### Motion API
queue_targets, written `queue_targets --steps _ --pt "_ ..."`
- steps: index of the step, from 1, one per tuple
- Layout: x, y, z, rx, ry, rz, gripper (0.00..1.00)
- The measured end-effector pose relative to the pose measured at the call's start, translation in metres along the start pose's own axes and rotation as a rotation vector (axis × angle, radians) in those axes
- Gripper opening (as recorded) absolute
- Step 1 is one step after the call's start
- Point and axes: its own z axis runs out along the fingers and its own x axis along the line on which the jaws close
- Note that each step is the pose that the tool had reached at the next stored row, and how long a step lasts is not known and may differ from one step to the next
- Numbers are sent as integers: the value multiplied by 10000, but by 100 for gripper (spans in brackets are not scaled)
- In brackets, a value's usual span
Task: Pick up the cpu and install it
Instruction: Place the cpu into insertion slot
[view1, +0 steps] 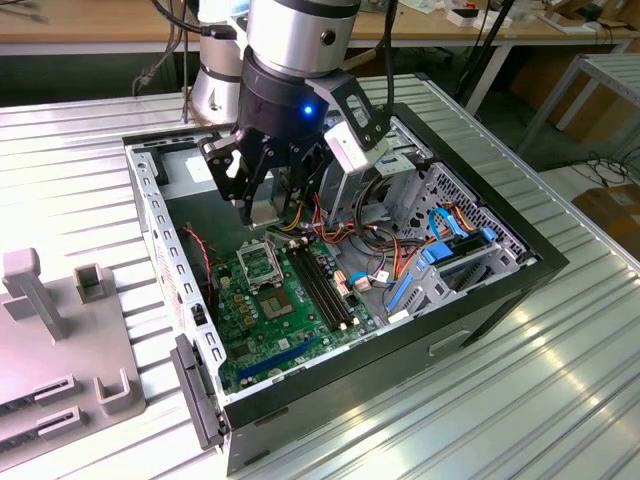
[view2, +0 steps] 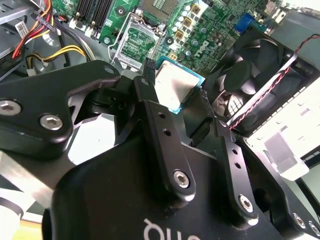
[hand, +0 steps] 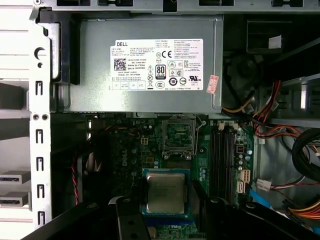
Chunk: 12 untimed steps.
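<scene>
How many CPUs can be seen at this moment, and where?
1. The cpu is gripped between the fingers of the gripper, above the green motherboard. The socket is empty, so none seems hidden there.

cpu (view2: 176, 86) partly hidden behind the gripper (view2: 174, 85) in both wrist views, grey fixture (view1: 45, 350) cut by the exterior view's left edge

The cpu (hand: 165, 192) sits between the gripper's (view1: 268, 208) fingers, above the motherboard (hand: 125, 145) inside the case (view1: 330, 380). On that board, the socket (hand: 179, 137) lies beside the memory slots (hand: 222, 155), near the power supply (hand: 145, 75).
</scene>
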Motion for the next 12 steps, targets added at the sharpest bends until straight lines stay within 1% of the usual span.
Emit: queue_targets --steps 12 --pt "0 0 10 -1 0 0 47"
